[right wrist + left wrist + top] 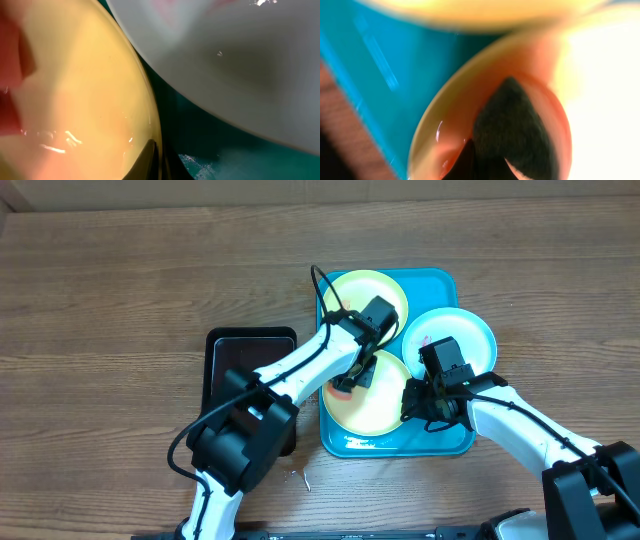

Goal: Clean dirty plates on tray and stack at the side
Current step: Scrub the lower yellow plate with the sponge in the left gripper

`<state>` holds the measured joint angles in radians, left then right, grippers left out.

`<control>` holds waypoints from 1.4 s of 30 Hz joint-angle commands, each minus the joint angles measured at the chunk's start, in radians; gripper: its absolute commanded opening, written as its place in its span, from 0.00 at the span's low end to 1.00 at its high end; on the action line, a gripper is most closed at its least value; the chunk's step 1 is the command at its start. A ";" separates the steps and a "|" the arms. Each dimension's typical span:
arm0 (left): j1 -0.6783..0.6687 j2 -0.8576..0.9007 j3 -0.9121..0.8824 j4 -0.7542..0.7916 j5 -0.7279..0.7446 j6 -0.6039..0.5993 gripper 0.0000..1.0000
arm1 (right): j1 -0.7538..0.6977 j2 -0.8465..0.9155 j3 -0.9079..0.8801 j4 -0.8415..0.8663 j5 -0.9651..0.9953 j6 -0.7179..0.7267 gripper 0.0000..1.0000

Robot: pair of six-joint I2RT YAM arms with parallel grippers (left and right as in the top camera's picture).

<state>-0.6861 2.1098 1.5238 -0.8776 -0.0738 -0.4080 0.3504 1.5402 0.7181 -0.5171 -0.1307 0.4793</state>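
The turquoise tray (440, 278) holds three plates. A pale yellow-green plate (365, 292) lies at the back, a light blue plate with a white centre (462, 330) at the right, and a second yellow-green plate (375, 405) at the front. My left gripper (351, 376) is shut on an orange-red sponge with a dark side, on the front plate. My right gripper (412, 406) is shut on that plate's right rim (145, 95), one finger on each side (155, 160). The blue plate (240, 60) overlaps above.
A black rectangular tray (235, 350) of dark liquid stands just left of the turquoise tray. Wooden table surrounds both. The left arm's cable loops over the back plate. The tray floor shows in the left wrist view (395, 65) and the right wrist view (240, 160).
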 commanded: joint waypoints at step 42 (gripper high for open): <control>0.140 -0.410 0.026 -0.344 0.008 -0.163 0.04 | 0.002 0.012 -0.010 -0.038 0.033 -0.015 0.04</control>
<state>-0.6025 1.8229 1.5383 -1.1984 0.0013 -0.5560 0.3504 1.5402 0.7208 -0.5346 -0.1307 0.4782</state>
